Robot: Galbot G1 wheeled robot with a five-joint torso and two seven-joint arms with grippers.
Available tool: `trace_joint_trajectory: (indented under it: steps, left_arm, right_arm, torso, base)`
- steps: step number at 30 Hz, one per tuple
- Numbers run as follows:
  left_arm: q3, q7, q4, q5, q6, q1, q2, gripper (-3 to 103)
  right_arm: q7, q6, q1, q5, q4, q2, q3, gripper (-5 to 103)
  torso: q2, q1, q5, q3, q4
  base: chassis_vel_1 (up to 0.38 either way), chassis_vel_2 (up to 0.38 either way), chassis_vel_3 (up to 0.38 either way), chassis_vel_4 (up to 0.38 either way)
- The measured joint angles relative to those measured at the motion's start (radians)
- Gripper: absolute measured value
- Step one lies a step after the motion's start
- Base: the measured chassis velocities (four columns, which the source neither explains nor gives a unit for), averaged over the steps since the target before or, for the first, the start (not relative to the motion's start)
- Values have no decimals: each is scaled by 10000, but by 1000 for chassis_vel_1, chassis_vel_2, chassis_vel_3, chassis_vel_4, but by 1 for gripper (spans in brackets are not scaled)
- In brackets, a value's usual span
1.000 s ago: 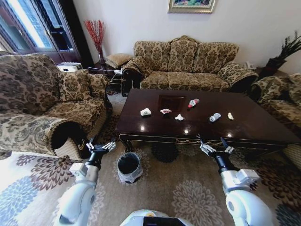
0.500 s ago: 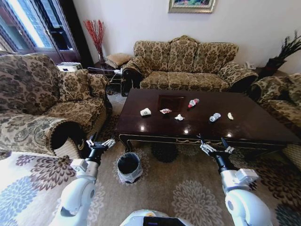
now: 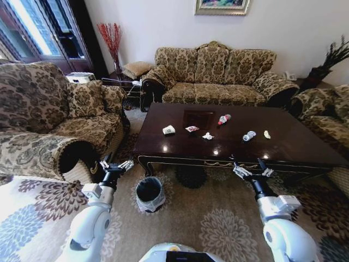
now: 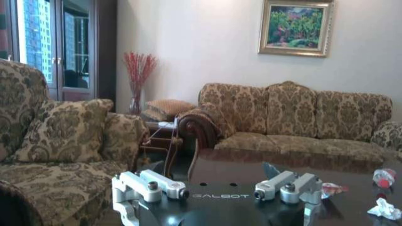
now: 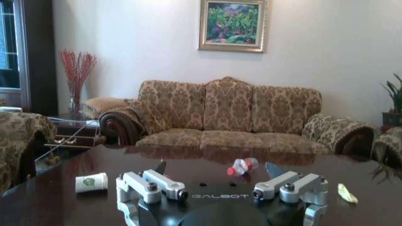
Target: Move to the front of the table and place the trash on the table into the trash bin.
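Head view: I see both grippers, left (image 3: 115,167) and right (image 3: 253,171), with jaws spread empty short of the table (image 3: 305,143); trash (image 3: 208,136) lies beyond, nearer my right one.

Small trash (image 3: 208,136) lies scattered on the dark table (image 3: 294,143); black bin (image 3: 149,193) stands before it.

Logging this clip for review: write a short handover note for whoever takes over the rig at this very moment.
Left gripper: open, empty, held low near the table's front left corner.
Right gripper: open, empty, at the table's front edge.
Table: bears all the trash: paper cup, wrapper, crumpled paper, red-capped bottle, crushed bottle, yellowish scrap.
Trash bin: on the carpet before the table.
Done: nothing picked.
Left: every piece.
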Motion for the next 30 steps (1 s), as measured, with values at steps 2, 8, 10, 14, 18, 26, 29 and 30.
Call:
trace_joint_trajectory:
  steps: [2, 8, 10, 14, 18, 26, 29, 30]
  left_arm:
    - [0, -1, -1, 2, 0, -2, 1, 100]
    - [0, -2, -3, 3, 0, -6, 5, 100]
    - [1, -2, -2, 3, 0, -8, 7, 100]
    - [0, -2, -3, 3, 0, -9, 9, 100]
    - [0, -3, -3, 3, -1, -10, 10, 100]
    - [65, 21, 158, 230, -31, -14, -87, 100]
    - [148, 28, 330, 348, -103, -29, -202, 100]
    - [177, 10, 377, 256, -171, -45, -235, 100]
  right_arm:
    - [-78, 2, -13, 0, -107, 15, -66, 100]
    - [-209, 254, -56, -84, -654, 148, -216, 100]
    - [-206, 338, -68, -114, -724, 216, -235, 100]
    - [-94, 284, -39, -57, -462, 187, -153, 100]
    - [-37, 227, 17, -14, -350, 80, -56, 100]
    - [-16, 219, 44, 4, -366, 28, -47, 100]
    - [-15, 220, 62, 21, -366, 14, -44, 100]
    - [-15, 219, 60, 34, -366, 10, -41, 100]
  torso:
    - [0, 0, -1, 0, 0]
    - [0, 0, 0, 0, 0]
    - [0, 0, 1, 0, -1]
    - [0, 0, -2, 0, 0]
    - [0, 0, -1, 0, 0]
    - [0, -1, 5, -1, -2]
    - [0, 0, -2, 0, -1]
    - [0, 0, 1, 0, 2]
  base:
    - [0, 0, 0, 0]
    - [0, 0, 0, 0]
    - [0, 0, 0, 0]
    - [0, 0, 0, 0]
    - [0, 0, 0, 0]
    - [0, 0, 0, 0]
    - [0, 0, 0, 0]
    - [0, 0, 0, 0]
